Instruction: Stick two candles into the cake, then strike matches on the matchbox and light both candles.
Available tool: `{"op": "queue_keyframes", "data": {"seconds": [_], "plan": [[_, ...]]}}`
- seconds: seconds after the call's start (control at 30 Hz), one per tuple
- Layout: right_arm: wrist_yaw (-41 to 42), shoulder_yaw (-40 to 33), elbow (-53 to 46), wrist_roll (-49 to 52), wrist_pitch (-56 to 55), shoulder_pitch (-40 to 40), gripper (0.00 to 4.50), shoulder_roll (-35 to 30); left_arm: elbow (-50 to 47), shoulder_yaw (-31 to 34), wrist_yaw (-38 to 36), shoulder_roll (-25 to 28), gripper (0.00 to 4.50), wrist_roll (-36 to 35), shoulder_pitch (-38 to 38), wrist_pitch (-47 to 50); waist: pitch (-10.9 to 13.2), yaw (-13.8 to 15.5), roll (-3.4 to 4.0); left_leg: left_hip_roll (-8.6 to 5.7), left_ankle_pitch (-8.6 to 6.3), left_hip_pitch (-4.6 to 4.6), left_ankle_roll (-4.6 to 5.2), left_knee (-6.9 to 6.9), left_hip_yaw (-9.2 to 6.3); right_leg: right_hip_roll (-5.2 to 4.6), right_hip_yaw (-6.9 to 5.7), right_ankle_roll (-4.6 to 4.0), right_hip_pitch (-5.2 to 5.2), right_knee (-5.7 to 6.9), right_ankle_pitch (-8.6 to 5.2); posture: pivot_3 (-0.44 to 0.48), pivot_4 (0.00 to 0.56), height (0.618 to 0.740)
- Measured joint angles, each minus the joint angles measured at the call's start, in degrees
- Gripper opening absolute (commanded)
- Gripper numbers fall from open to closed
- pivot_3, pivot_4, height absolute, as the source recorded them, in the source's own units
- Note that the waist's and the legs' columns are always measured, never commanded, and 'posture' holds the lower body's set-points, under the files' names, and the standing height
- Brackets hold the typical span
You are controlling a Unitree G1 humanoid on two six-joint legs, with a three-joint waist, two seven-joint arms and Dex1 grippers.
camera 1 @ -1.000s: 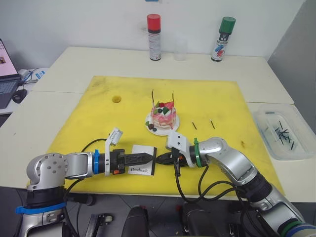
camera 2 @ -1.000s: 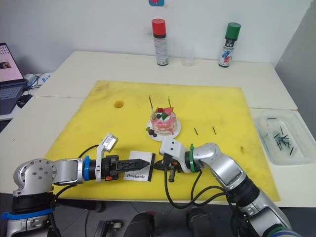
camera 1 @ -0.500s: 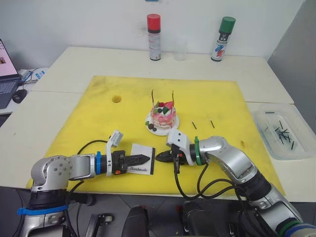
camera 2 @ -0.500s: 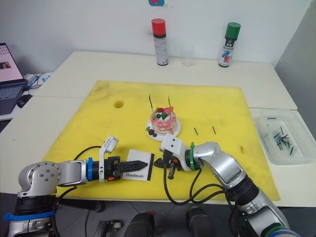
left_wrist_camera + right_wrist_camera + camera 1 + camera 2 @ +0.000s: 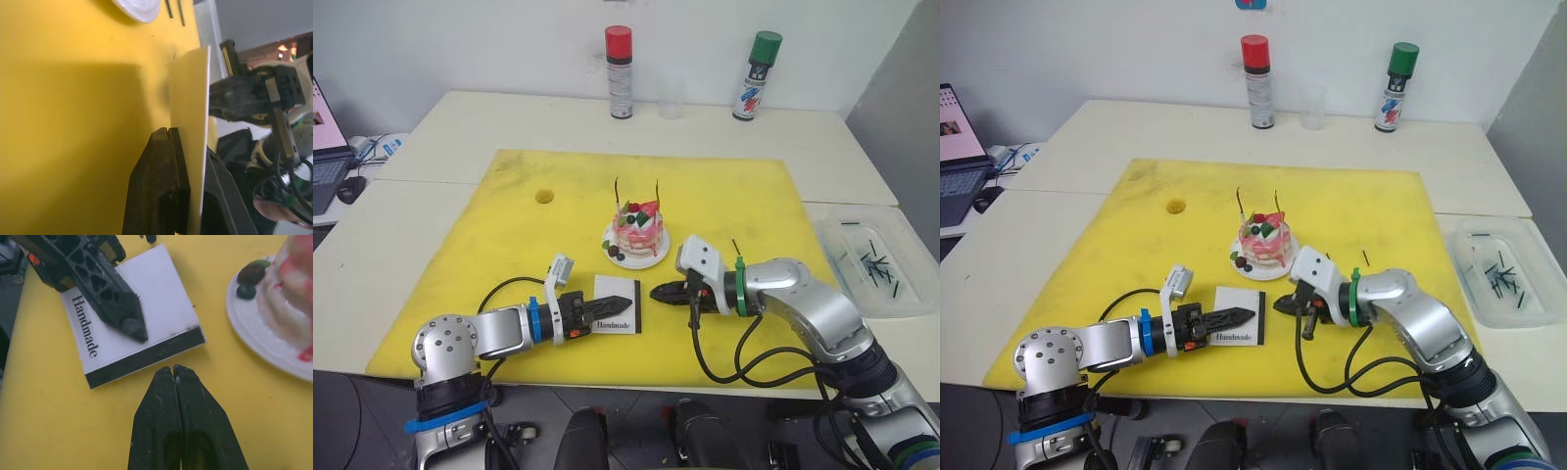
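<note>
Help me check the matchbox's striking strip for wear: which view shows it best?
The right wrist view: the matchbox lies close, its black strip facing the camera. Both eye views show the strip small. The left wrist view shows the box edge-on.

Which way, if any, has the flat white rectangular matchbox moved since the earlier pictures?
Yes. The matchbox shifted toward the robot's right, nearer the small round pink-and-white cake, which stayed put.

The left gripper [image 5: 625, 300] grips the matchbox [image 5: 617, 315] just above the yellow mat [image 5: 509, 235]; the right gripper [image 5: 656, 292] points at it, just beside.
</note>
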Motion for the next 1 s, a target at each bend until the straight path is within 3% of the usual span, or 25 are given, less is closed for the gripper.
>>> {"op": "queue_keyframes", "data": {"seconds": [0.07,0.27,1.0], "plan": [[-0.44,1.0,0.23,-0.47,-1.0,0.07,0.0,0.51,-0.02,-0.33,0.57,-0.04,0.03,0.57,0.17,-0.3,-0.01,-0.05,0.01,-0.02,0.0,0.08,0.0,0.0,0.02,0.0,0.04,0.0,0.05,0.0,0.0,0.0,0.15,0.689],[-0.89,4.45,4.62,-4.08,-5.07,-0.04,0.0,1.09,0.37,-1.42,-0.37,0.03,1.63,1.69,0.68,-1.22,-0.04,-0.26,0.01,-0.08,0.0,0.22,0.0,0.0,0.06,-0.05,0.11,-0.1,0.12,-0.01,-0.06,0.0,0.15,0.689],[0.89,6.59,8.38,-8.85,-10.77,-0.9,0.0,4.14,2.52,-3.6,-4.69,2.88,1.63,2.74,1.54,-3.21,-0.2,-1.34,0.11,-0.11,0.0,0.37,0.0,-0.04,0.05,-0.05,0.15,-0.26,0.17,-0.01,-0.15,0.0,0.15,0.689]]}}
